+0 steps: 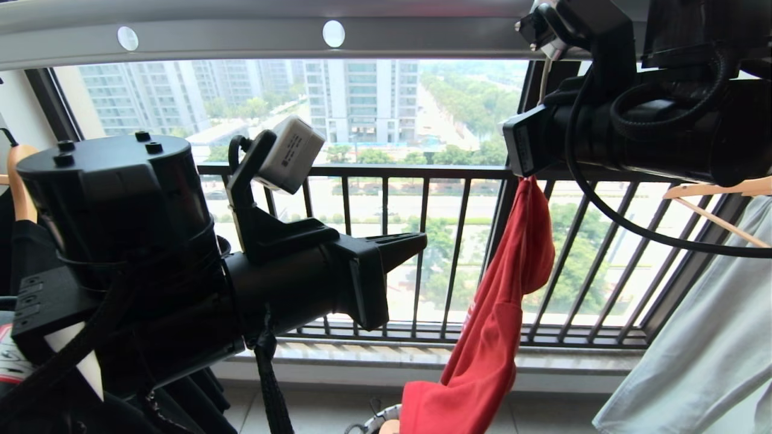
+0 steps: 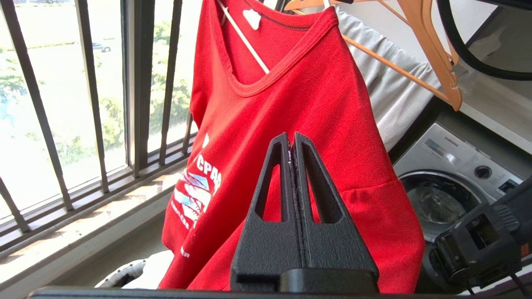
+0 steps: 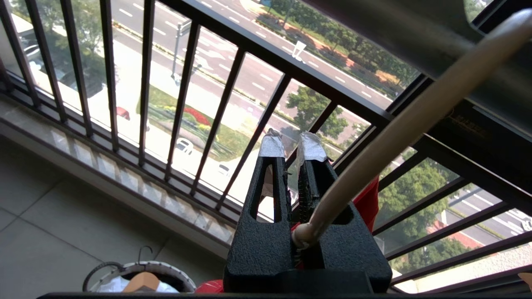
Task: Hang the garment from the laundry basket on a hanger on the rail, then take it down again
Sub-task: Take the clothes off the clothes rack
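- One garment [image 2: 299, 108], the red T-shirt, hung on the hanger [image 2: 245, 41] high before the window railing [image 1: 422, 172], with its lower part reaching down near the laundry basket [image 3: 141, 270] on the floor.
- Right gripper [image 3: 291, 145] up close under the rail [image 1: 241, 36]. Fingers drawn almost together, seemingly pinching the hanger's neck and a fold of red cloth low between them.
- Left gripper [image 2: 293, 137] pressed fully together and empty, pointing at the shirt's chest – near, but apart from it.
- Possible trouble: with only the neck pinched, hanger may tilt when lifted, then collar sliding off one shoulder and shirt dropping to the floor.
- Possible trouble: cloth caught in the same pinch as the wire, so stretched or dragged along in place of coming free.
- Possible trouble: hook not clearly seen, so cannot tell if seated on the rail. If lifted crooked, could catch there or slip from the grip.
- Possible trouble: wooden hangers [image 1: 718, 193] and pale grey garment [image 1: 693, 349] just beside – easy to knock or tangle.
- Counted: one red garment, one white wire hanger, one basket, one rail with two round holes in view, two grippers, two wooden hangers hanging, perhaps a third in the basket, one grey garment, one washing machine [image 2: 453, 166].
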